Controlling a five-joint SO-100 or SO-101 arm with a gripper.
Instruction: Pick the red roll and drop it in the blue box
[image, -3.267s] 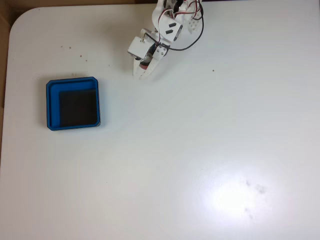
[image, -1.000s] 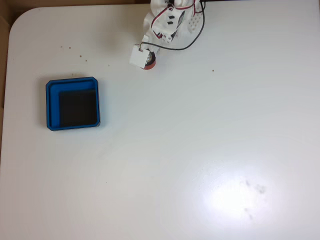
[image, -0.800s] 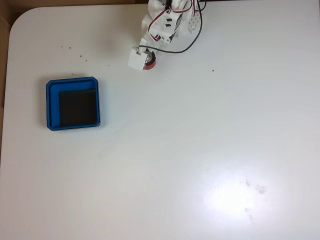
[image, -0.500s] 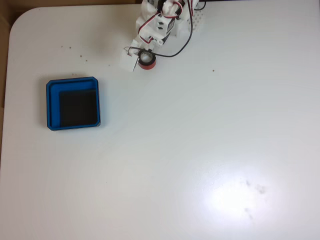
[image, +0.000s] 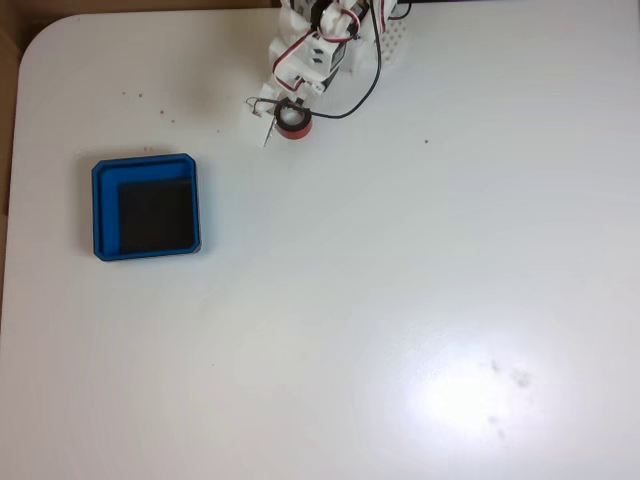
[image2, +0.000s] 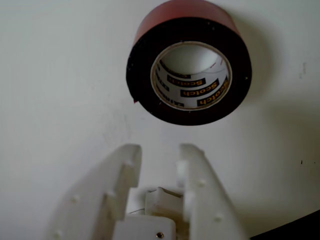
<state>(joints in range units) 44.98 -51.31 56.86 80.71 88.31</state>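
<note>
The red roll (image: 293, 122) lies flat on the white table near the arm's base at the top of the fixed view. In the wrist view the red roll (image2: 189, 70) shows its dark face and a pale printed core. My gripper (image2: 160, 150) stands just short of the roll, its two white fingers parted by a narrow gap with nothing between them. In the fixed view the gripper (image: 272, 118) sits right at the roll's left side. The blue box (image: 97, 205), with a black floor, rests far to the left and lower, apart from both.
The white table (image: 400, 300) stretches wide below and to the right of the arm. Red and black cables (image: 355, 95) loop off the arm beside the roll. The table's rounded corner (image: 40, 40) lies at the upper left.
The gripper head, which covered part of the roll a second ago, has swung left off it. The roll now lies fully uncovered on the table in about the same place.
</note>
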